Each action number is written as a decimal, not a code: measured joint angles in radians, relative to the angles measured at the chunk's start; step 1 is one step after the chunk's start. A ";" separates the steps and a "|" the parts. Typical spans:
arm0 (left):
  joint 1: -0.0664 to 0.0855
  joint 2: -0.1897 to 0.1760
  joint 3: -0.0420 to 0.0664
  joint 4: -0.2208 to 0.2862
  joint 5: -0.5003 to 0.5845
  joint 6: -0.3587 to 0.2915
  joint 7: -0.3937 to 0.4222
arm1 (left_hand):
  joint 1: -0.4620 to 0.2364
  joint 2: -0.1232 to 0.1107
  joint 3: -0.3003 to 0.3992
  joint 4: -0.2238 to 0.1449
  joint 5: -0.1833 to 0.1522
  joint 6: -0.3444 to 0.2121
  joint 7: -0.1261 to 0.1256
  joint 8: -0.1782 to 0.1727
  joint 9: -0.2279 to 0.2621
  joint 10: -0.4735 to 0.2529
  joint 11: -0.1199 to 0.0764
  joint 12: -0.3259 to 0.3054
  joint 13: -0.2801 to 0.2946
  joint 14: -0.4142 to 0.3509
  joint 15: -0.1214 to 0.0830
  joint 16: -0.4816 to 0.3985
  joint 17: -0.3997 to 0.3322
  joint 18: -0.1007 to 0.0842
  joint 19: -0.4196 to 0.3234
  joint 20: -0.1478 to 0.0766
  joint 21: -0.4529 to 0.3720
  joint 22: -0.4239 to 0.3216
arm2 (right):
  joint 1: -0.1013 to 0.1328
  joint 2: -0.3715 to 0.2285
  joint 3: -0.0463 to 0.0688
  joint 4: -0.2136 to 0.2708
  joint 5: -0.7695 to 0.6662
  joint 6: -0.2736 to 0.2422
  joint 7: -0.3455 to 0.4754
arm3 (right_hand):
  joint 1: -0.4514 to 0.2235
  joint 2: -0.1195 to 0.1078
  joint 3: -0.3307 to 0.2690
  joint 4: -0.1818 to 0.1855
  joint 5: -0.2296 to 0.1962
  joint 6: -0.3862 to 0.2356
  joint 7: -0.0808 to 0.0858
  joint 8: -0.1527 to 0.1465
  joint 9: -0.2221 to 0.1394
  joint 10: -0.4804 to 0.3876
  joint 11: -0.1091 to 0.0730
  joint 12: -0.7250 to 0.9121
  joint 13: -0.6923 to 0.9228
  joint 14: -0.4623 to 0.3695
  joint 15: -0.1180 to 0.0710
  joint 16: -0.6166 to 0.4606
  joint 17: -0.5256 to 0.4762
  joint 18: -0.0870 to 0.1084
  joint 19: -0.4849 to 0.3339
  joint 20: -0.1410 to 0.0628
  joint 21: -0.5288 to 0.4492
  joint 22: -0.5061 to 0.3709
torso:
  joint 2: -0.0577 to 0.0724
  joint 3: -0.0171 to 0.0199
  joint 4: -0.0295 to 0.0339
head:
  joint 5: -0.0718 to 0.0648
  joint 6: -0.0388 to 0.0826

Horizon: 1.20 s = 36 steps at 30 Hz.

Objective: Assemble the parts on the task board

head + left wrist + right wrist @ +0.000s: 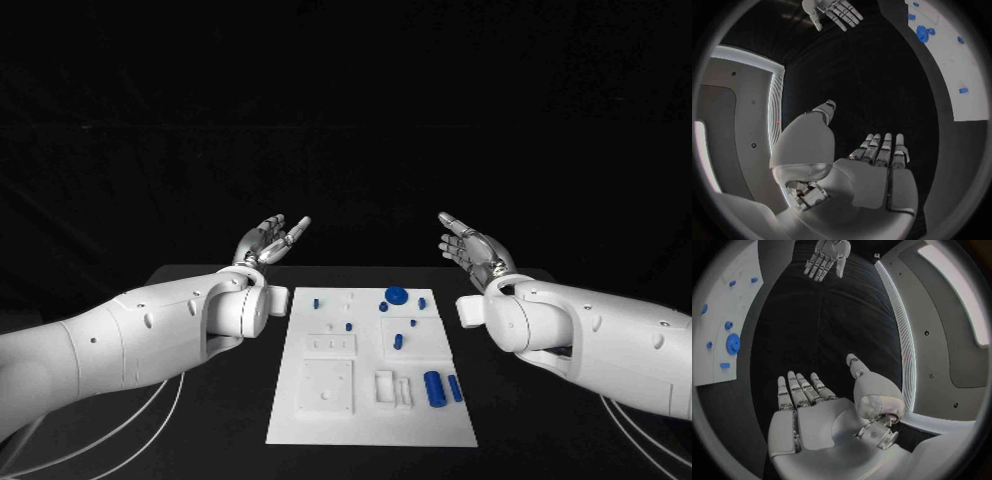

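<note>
I see both white arms reach out, one on each side. My left hand (270, 240) and right hand (473, 243) are lifted up, palms facing, fingers spread, holding nothing.

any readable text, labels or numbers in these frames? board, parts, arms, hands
None readable.
White task board: no print or markings visible, just moulded recesses and small blue parts, such as the round blue disc.
White arms and silver left hand, right hand: no label, logo or number visible.
Black table: plain.
</note>
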 measured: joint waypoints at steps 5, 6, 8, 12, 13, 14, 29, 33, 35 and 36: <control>0.036 0.025 -0.027 -0.069 0.005 0.077 -0.037 | 0.027 -0.005 0.007 0.007 0.002 0.004 0.004 0.004 0.009 0.008 0.002 0.003 0.002 0.005 0.005 0.005 0.008 0.000 0.000 0.004 0.011 0.025 | 0.054 0.013 -0.036 -0.071 0.004 0.134 -0.074 | 0.040 0.000 0.019 -0.019 0.010 0.007 0.003 0.009 0.008 0.014 0.004 0.004 0.002 0.011 0.010 0.008 0.012 0.000 0.008 0.008 0.007 0.054 | 0.000 -0.0001 -0.0001 | 0.000 0.000; 0.039 0.028 -0.030 -0.076 0.005 0.088 -0.042 | 0.027 -0.005 0.007 0.007 0.002 0.004 0.004 0.004 0.009 0.008 0.002 0.003 0.002 0.005 0.005 0.005 0.008 0.000 0.000 0.004 0.011 0.025 | 0.061 0.014 -0.041 -0.080 0.004 0.156 -0.087 | 0.049 0.000 0.024 -0.024 0.014 0.010 0.001 0.013 0.009 0.020 0.006 0.004 0.002 0.014 0.013 0.013 0.014 0.000 0.008 0.008 0.007 0.060 | 0.000 -0.0001 -0.0001 | 0.000 0.000; 0.044 0.031 -0.034 -0.086 0.006 0.109 -0.052 | 0.027 -0.005 0.007 0.007 0.002 0.001 0.006 0.004 0.011 0.010 0.004 0.003 0.002 0.005 0.005 0.005 0.010 0.000 0.000 0.004 0.011 0.024 | 0.074 0.018 -0.052 -0.099 0.006 0.204 -0.113 | 0.074 -0.002 0.038 -0.038 0.015 0.023 0.003 0.022 0.018 0.041 0.008 0.011 0.006 0.024 0.019 0.025 0.024 0.000 0.014 0.010 0.015 0.080 | 0.000 0.0000 -0.0001 | 0.000 0.000; 0.045 0.033 -0.034 -0.088 0.008 0.133 -0.066 | 0.039 0.006 0.007 0.006 0.002 0.015 0.022 0.021 0.034 0.040 0.018 0.011 0.007 0.021 0.017 0.030 0.042 0.000 0.000 0.004 0.028 0.054 | 0.089 0.022 -0.061 -0.119 0.007 0.271 -0.150 | 0.147 -0.023 0.097 -0.075 0.024 0.084 0.007 0.071 0.062 0.139 0.017 0.033 0.018 0.094 0.029 0.072 0.066 0.000 0.053 0.008 0.035 0.192 | 0.000 0.0000 -0.0001 | 0.000 0.000; 0.045 0.032 -0.035 -0.088 0.008 0.139 -0.069 | 0.045 0.012 0.003 0.003 0.002 0.019 0.026 0.030 0.046 0.055 0.021 0.016 0.010 0.034 0.019 0.044 0.059 0.000 0.000 0.004 0.037 0.070 | 0.090 0.023 -0.062 -0.124 0.005 0.284 -0.158 | 0.166 -0.030 0.117 -0.082 0.027 0.102 0.008 0.085 0.073 0.167 0.020 0.039 0.022 0.112 0.032 0.083 0.075 0.000 0.066 0.009 0.042 0.232 | 0.000 -0.0001 -0.0001 | 0.000 0.000; 0.045 0.025 -0.035 -0.081 0.008 0.148 -0.073 | 0.063 0.030 -0.015 -0.005 0.002 0.054 0.028 0.064 0.096 0.119 0.036 0.033 0.021 0.097 0.027 0.106 0.142 0.000 0.002 0.004 0.071 0.137 | 0.090 0.038 -0.063 -0.152 -0.026 0.288 -0.161 | 0.192 -0.041 0.143 -0.091 0.030 0.128 0.010 0.102 0.087 0.206 0.022 0.049 0.026 0.137 0.036 0.097 0.086 0.014 0.085 0.007 0.052 0.286 | 0.000 -0.0003 -0.0002 | 0.000 0.000; 0.051 -0.081 -0.035 0.035 -0.065 0.229 -0.104 | 0.383 0.124 -0.051 -0.123 0.130 0.672 0.058 0.273 0.224 0.884 0.015 0.297 0.139 0.875 -0.079 0.446 0.280 0.126 0.665 -0.074 0.363 0.344 | 0.092 0.112 -0.022 -0.306 -0.727 0.265 -0.168 | 0.429 -0.175 0.381 -0.135 0.081 0.497 0.047 0.242 0.154 0.636 -0.053 0.147 0.064 0.566 -0.065 0.280 0.192 0.157 0.486 -0.019 0.161 0.509 | 0.011 0.0022 0.0005 | -0.001 0.002; 0.052 -0.113 -0.035 0.091 -0.108 0.251 -0.114 | 0.387 0.128 -0.049 -0.169 0.123 0.738 0.041 0.252 0.210 0.951 -0.011 0.306 0.156 0.935 -0.117 0.502 0.308 0.133 0.734 -0.103 0.390 0.339 | 0.095 0.124 -0.018 -0.311 -0.908 0.266 -0.170 | 0.472 -0.199 0.393 -0.136 0.092 0.572 0.057 0.252 0.163 0.723 -0.084 0.155 0.072 0.730 -0.132 0.351 0.244 0.195 0.656 -0.041 0.215 0.514 | 0.021 0.0041 0.0024 | -0.002 0.003; 0.052 -0.130 -0.035 0.122 -0.133 0.263 -0.118 | 0.387 0.128 -0.048 -0.185 0.122 0.755 0.036 0.249 0.207 0.987 -0.027 0.319 0.168 0.968 -0.133 0.533 0.323 0.133 0.766 -0.115 0.409 0.342 | 0.097 0.135 -0.018 -0.317 -0.983 0.267 -0.172 | 0.489 -0.210 0.394 -0.138 0.096 0.600 0.054 0.255 0.166 0.756 -0.098 0.159 0.077 0.804 -0.159 0.387 0.272 0.203 0.736 -0.059 0.245 0.518 | 0.026 0.0047 0.0042 | -0.005 0.005; 0.052 -0.142 -0.035 0.142 -0.150 0.272 -0.120 | 0.387 0.128 -0.048 -0.193 0.121 0.756 0.034 0.248 0.206 0.996 -0.032 0.320 0.172 0.975 -0.140 0.543 0.327 0.133 0.775 -0.120 0.414 0.344 | 0.097 0.141 -0.018 -0.320 -1.029 0.268 -0.173 | 0.500 -0.214 0.394 -0.138 0.101 0.615 0.051 0.255 0.167 0.773 -0.107 0.159 0.079 0.847 -0.174 0.411 0.289 0.202 0.785 -0.071 0.265 0.522 | 0.030 0.0054 0.0057 | -0.007 0.006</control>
